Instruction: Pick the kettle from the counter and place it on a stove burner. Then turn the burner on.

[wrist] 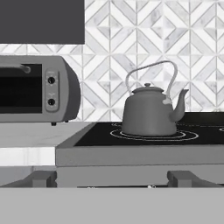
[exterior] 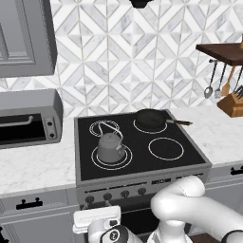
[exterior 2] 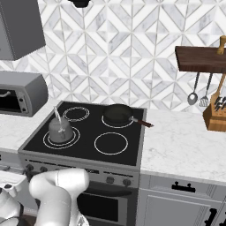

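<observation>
The dull-grey kettle (exterior: 111, 147) (exterior 2: 60, 129) (wrist: 148, 113) stands upright on the front-left stove burner (exterior: 111, 165) (exterior 2: 62, 145) (wrist: 153, 136), the largest double-ring circle on the black cooktop. Its spout points right in the hand view. My gripper (wrist: 113, 179) is open and empty, low in front of the stove's front edge, level with the cooktop and short of the kettle. Its fingertips (wrist: 43, 178) stand wide apart. The white marble counter (exterior: 33, 166) (exterior 2: 185, 141) runs on both sides of the stove.
A black frying pan (exterior: 151, 118) (exterior 2: 117, 114) sits on the back-right burner. A grey toaster oven (exterior: 28, 118) (exterior 2: 20, 95) (wrist: 37, 89) stands on the counter left of the stove. Knobs (exterior: 107, 196) (exterior 2: 110, 179) line the stove front. A knife block (exterior: 232, 104) (exterior 2: 216, 115) stands far right.
</observation>
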You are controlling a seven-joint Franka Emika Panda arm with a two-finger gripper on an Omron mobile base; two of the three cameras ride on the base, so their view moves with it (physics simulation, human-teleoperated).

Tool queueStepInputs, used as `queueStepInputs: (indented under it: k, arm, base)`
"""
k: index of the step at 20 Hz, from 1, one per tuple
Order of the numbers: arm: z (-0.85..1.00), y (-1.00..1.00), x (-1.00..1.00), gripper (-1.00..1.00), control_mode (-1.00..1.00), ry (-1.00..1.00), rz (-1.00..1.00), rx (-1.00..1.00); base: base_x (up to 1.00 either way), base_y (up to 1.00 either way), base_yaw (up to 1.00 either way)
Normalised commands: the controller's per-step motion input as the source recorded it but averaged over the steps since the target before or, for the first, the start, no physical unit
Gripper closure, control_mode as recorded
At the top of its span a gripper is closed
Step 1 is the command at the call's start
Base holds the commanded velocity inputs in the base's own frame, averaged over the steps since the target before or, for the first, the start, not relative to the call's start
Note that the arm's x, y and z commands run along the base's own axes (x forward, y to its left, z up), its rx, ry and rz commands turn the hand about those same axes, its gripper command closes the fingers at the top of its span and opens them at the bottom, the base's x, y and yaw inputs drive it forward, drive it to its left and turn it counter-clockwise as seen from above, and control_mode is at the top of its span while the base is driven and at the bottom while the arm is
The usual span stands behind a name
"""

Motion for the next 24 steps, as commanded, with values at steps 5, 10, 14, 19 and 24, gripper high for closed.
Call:
queueStepInputs:
  k: [5, 10, 14, 19, 24]
  arm:
    - [-0.13, 0.00, 0.24, -1.00, -1.00, 0.00, 0.00, 0.00]
    - [-0.30, 0.00, 0.10, -1.00, -1.00, -0.01, 0.00, 0.00]
    - [-0.27, 0.00, 0.07, -1.00, -1.00, -0.01, 0.00, 0.00]
    - [-0.07, 0.00, 0.08, -1.00, -1.00, 0.00, 0.00, 0.00]
    - [-0.03, 0.01, 0.12, -1.00, -1.00, 0.00, 0.00, 0.00]
  base:
    - [0.00, 0.00, 0.00]
    - [0.00, 0.00, 0.00]
    - [0.00, 0.00, 0.00]
    - [0.00, 0.00, 0.00]
    - [0.00, 0.00, 0.00]
